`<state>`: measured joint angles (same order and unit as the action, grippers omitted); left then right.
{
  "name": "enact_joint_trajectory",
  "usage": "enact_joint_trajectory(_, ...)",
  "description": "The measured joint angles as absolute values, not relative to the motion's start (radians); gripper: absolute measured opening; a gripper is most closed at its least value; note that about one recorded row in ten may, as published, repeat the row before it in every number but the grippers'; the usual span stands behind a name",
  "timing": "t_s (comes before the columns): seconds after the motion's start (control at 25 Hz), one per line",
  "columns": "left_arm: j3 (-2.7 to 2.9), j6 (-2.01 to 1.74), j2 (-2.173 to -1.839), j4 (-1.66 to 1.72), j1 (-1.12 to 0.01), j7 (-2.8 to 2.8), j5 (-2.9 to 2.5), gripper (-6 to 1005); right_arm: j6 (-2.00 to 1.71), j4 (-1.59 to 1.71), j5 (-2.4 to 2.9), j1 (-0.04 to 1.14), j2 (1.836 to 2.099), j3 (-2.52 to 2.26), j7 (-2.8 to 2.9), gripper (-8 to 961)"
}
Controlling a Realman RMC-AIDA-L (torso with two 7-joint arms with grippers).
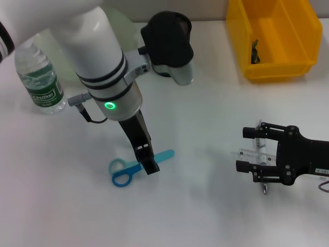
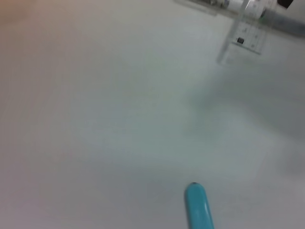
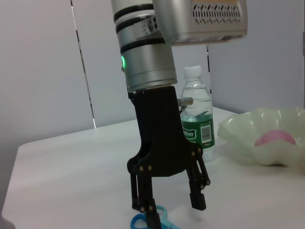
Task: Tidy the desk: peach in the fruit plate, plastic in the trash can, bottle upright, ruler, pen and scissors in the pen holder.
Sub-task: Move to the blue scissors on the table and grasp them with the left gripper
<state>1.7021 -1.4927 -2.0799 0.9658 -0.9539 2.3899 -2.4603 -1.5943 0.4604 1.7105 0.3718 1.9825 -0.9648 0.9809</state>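
Observation:
Blue scissors [image 1: 121,172] lie flat on the white desk. My left gripper [image 1: 147,162] stands over their blades, open, one finger on each side, as the right wrist view shows [image 3: 174,207]. The scissors' tip [image 2: 198,205] shows in the left wrist view. To the right my right gripper [image 1: 248,150] hovers, open over a clear ruler [image 1: 254,153]. The bottle [image 1: 38,77] stands upright at the left. The peach [image 3: 276,138] lies in the fruit plate [image 3: 238,133]. The black pen holder [image 1: 169,31] stands at the back. The pen lies crossed with the ruler.
A yellow bin [image 1: 247,51] at the back right holds a dark crumpled piece [image 1: 254,51]. The fruit plate [image 1: 117,20] sits behind my left arm. Bare desk lies between the two grippers and along the front edge.

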Motion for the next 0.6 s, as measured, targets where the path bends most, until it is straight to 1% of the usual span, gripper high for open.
enact_joint_trajectory(0.56,1.771,-1.451,-2.08,0.952,-0.943,2.39,-2.459,782,-1.584,0.457,1.71,0.371,1.982,-0.964,0.977,792)
enact_joint_trajectory(0.6,1.786,-1.45,-2.08,0.949,-0.936,2.388,-2.459,612,-1.584,0.456,1.71,0.371,1.982,-0.964,0.975,792)
